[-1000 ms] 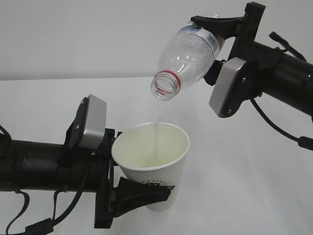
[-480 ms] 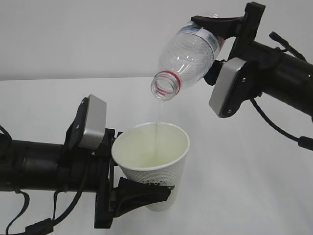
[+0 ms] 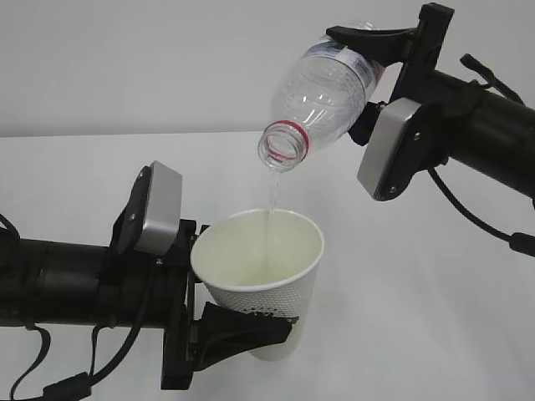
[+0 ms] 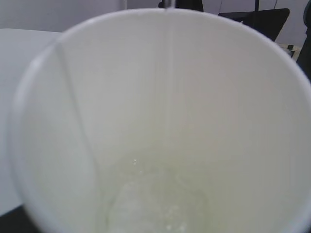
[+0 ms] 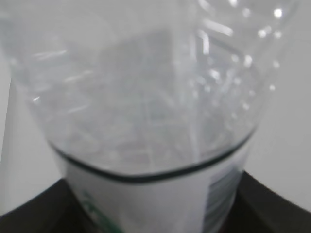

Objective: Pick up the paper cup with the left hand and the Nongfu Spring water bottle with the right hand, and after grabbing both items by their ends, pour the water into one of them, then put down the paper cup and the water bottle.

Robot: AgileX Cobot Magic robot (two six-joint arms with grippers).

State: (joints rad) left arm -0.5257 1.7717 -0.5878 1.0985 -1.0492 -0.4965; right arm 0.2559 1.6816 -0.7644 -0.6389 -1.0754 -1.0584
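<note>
The paper cup (image 3: 266, 266) is held upright above the table, with my left gripper (image 3: 269, 316) shut on its lower part; one black finger (image 3: 242, 328) shows in front and the other is hidden behind the cup. Above it the Nongfu Spring water bottle (image 3: 322, 90) tilts mouth-down to the left, uncapped, with its red neck ring (image 3: 288, 127) showing. My right gripper (image 3: 368, 79) is shut on its base end. A thin stream of water (image 3: 270, 196) falls into the cup. The left wrist view shows the cup's interior (image 4: 160, 111) with a pale pool (image 4: 155, 206). The right wrist view shows the bottle (image 5: 146, 92) between my right gripper's (image 5: 150, 216) dark fingers.
A white table (image 3: 418, 292) lies under both arms, with a plain grey wall (image 3: 150, 58) behind. Black cables (image 3: 468, 213) trail from the left arm (image 3: 50, 380) and the right arm. Dark shapes (image 4: 252, 17) stand beyond the cup's rim.
</note>
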